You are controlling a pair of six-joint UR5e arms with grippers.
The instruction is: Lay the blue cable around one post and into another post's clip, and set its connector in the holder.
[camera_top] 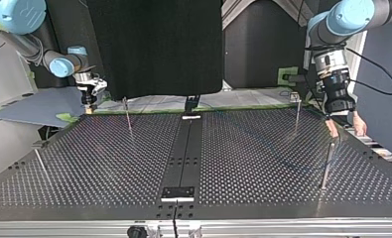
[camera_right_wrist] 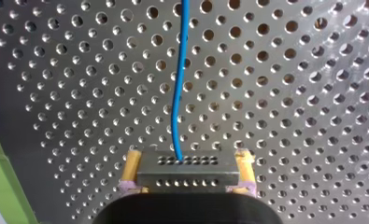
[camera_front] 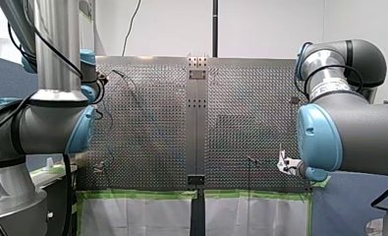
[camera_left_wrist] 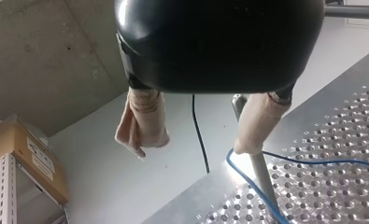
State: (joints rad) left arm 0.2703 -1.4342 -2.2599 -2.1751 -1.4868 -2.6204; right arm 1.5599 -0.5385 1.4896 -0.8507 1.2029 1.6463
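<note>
My right gripper [camera_right_wrist: 188, 161]: yellow pads clamped on both ends of the connector [camera_right_wrist: 187, 172], a grey block with two rows of small holes. The blue cable [camera_right_wrist: 180, 84] leaves the middle of the block and runs straight ahead of the gripper over the perforated table [camera_right_wrist: 294, 93], with a slight bend just past the block. Green tape [camera_right_wrist: 0, 179] edges the table beside the gripper.

In the top view this gripper hangs at the upper left of the frame, over the table's far edge, near a thin post [camera_top: 128, 116].

My left gripper [camera_left_wrist: 194, 147]: black body, beige padded fingers [camera_left_wrist: 145, 123] spread apart, nothing between them. One fingertip sits in front of a metal post [camera_left_wrist: 261, 177]; I cannot tell whether they touch. The blue cable bends around that post low down. One run goes off across the table, the other drops toward the post's foot. Beyond the gripper are a black lead [camera_left_wrist: 198, 135] against a pale wall and a cardboard box [camera_left_wrist: 28, 154] on a rack.

In the top view this gripper is at the right of the frame, upper half, at the table's edge. Two posts stand near it, a far post [camera_top: 296, 111] and a nearer post [camera_top: 327, 163]; I cannot tell which one the wrist view shows. A dark centre strip [camera_top: 188, 148] runs down the middle of the frame, with a black block [camera_top: 178, 192] at lower middle.
</note>
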